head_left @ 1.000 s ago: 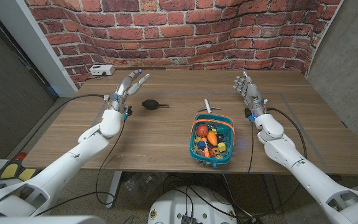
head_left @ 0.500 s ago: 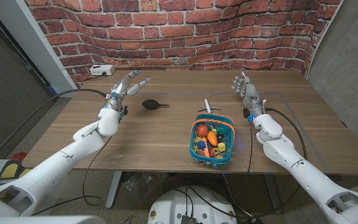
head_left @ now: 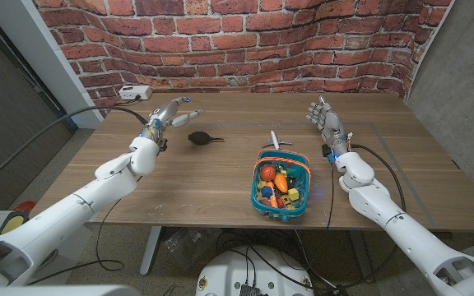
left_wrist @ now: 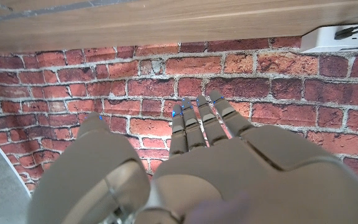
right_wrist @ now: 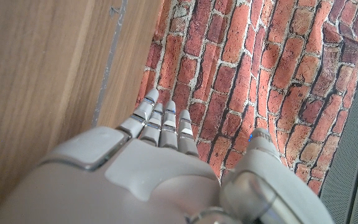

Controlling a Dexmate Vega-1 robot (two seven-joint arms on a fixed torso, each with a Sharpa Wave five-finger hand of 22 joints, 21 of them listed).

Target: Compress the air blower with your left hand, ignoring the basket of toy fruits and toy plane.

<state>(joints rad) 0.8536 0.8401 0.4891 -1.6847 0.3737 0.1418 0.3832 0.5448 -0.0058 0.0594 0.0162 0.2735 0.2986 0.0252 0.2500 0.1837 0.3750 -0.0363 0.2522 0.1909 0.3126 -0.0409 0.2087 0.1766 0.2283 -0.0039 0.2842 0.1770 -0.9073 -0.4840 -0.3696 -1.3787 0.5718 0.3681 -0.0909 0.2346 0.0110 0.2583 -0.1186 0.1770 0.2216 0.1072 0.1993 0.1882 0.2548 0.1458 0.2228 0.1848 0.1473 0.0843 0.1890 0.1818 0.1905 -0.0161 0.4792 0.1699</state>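
A small black air blower (head_left: 200, 138) lies on the wooden table (head_left: 196, 185), nozzle pointing right. My left hand (head_left: 174, 113) hovers up and to the left of it, fingers stretched out and apart, holding nothing; in the left wrist view the same hand (left_wrist: 197, 168) points at the brick wall. My right hand (head_left: 324, 118) stands upright at the right side of the table, fingers straight, nothing in it, and appears as well in the right wrist view (right_wrist: 160, 162).
A teal basket (head_left: 282, 182) with several toy fruits sits right of centre. A white toy plane (head_left: 275, 141) lies just behind it. A white power strip (head_left: 134, 93) rests at the back left corner by the brick wall. Cables hang off both table sides.
My left hand has turned to the right almost on the spot, fingertips now pointing right over the table behind the blower. The right hand and the objects stay put.
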